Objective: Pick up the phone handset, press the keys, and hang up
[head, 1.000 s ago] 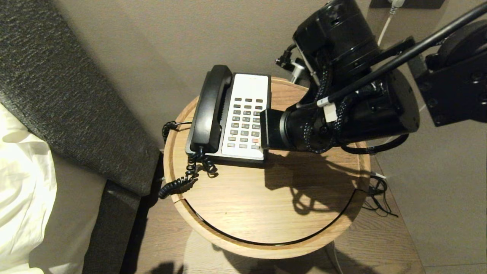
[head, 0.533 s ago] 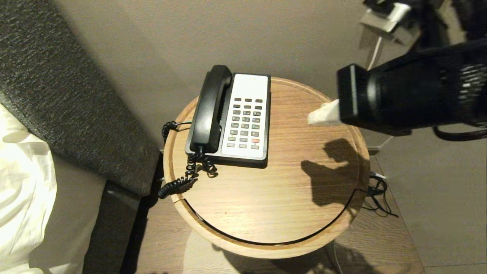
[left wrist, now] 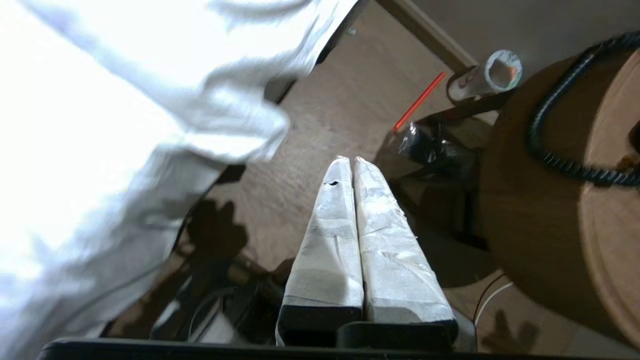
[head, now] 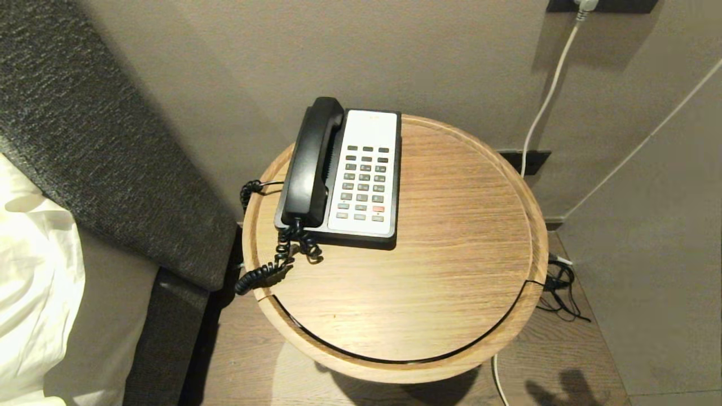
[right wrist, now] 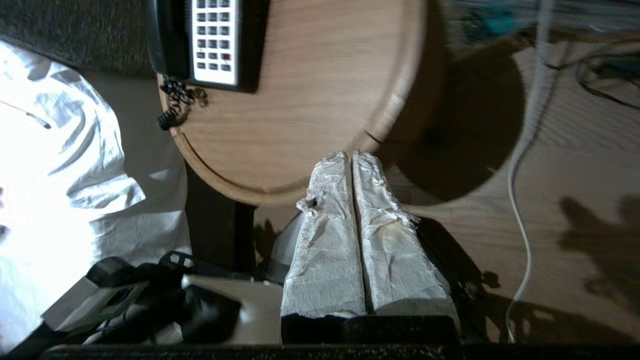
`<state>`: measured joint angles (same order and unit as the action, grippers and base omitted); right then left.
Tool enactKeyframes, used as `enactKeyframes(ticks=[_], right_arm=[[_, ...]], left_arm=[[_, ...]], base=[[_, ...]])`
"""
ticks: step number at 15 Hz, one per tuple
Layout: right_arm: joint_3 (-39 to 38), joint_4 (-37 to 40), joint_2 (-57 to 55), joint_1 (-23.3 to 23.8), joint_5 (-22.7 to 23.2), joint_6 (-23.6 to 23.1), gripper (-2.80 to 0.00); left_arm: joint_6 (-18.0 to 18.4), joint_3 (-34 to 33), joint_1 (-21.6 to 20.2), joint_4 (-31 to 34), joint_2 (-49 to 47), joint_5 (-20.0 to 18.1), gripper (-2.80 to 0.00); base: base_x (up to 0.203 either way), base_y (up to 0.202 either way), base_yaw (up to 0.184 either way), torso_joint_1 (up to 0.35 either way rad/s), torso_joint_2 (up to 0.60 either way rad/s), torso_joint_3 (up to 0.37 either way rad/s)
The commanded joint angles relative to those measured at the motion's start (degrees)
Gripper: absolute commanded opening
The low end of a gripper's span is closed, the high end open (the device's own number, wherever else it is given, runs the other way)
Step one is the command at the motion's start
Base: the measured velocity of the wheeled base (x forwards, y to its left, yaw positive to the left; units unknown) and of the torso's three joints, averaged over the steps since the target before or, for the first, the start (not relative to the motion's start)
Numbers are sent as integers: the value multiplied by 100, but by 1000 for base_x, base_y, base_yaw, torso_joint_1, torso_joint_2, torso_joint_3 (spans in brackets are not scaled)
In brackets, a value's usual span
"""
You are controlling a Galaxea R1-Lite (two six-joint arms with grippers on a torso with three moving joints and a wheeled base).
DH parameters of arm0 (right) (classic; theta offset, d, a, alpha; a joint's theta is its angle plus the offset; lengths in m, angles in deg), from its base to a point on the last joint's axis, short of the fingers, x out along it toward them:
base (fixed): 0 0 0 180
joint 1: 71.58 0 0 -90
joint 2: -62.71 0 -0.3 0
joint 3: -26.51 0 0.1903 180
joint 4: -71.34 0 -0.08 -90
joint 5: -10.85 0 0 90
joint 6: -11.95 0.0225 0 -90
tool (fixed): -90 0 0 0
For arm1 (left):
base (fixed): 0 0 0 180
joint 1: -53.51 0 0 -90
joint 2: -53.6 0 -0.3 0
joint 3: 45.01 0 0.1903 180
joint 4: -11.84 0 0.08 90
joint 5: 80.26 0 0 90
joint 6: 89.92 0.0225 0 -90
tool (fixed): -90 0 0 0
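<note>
Handset (head: 309,163) cradled on phone beside keys (head: 364,183), round desk (head: 451,270); right arm, earlier over the desk, gone from head view. Left gripper (left wrist: 348,161) and right gripper (right wrist: 348,156) both closed, empty, above desk height, off its near side. Bed (head: 28,270) left.

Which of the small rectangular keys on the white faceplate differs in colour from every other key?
The red key, in the right-hand column, second row from the faceplate's near edge. The other keys are dark grey or pale.
</note>
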<state>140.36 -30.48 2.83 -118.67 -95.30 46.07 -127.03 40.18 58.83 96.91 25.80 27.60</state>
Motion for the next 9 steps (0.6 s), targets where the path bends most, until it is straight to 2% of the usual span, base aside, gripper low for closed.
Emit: enactKeyframes(ticks=[1, 4, 8, 9], right_arm=[[-13, 481, 1138, 403, -6, 20, -280], [-2, 814, 1859, 1238, 114, 11, -280], [-18, 962, 2578, 2505, 419, -65, -280], [-82, 995, 2846, 2847, 563, -121, -280]], left_arm=[[6, -353, -372, 177, 824, -396, -280], [263, -617, -496, 262, 1193, -536, -280], [457, -1194, -532, 334, 1851, -503, -280], [612, -1321, -532, 333, 2058, -483, -280]], base=[[0, 0, 0, 0, 0, 0], [0, 0, 0, 0, 0, 0], [0, 0, 0, 0, 0, 0], [0, 0, 0, 0, 0, 0]])
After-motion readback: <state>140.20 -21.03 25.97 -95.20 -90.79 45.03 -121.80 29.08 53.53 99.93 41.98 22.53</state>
